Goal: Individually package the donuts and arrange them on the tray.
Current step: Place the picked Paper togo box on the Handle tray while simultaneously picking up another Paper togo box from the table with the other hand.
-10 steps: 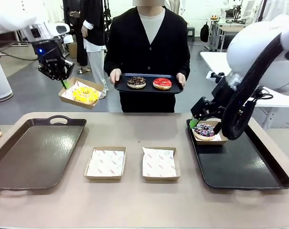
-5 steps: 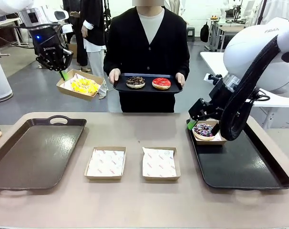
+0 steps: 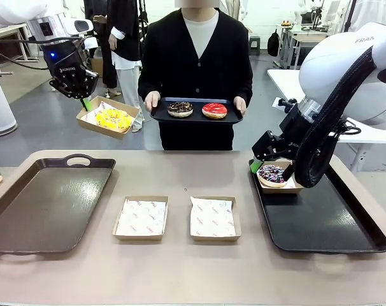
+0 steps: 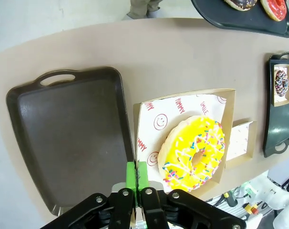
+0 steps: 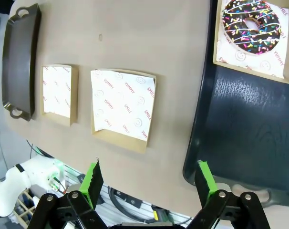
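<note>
— What is your left tool doing?
— My left tool [image 4: 136,174] is clenched on the edge of a cardboard box [image 4: 182,102]. The yellow donut [image 4: 192,152] lies inside this box, on the printed paper. I hold the box in the air on my left side, and the brown tray [image 3: 46,204] lies on the tabletop [image 3: 180,172] below.
— And the other one?
— My right tool [image 5: 149,179] is released. Its green fingers stand wide apart and nothing is between them. It hangs well above the left edge of the black tray [image 3: 327,223], nearer to me than the second box [image 3: 292,187]. The dark donut [image 3: 272,173] with purple and white sprinkles lies in that box.
— Where are the other donuts?
— The person holds a small tray [image 3: 196,118] with both hands. The chocolate donut [image 3: 180,109] and the red donut [image 3: 214,110] lie on it side by side. The left empty box [image 3: 141,217] and the right empty box [image 3: 215,217] stand on the tabletop between my two trays.
</note>
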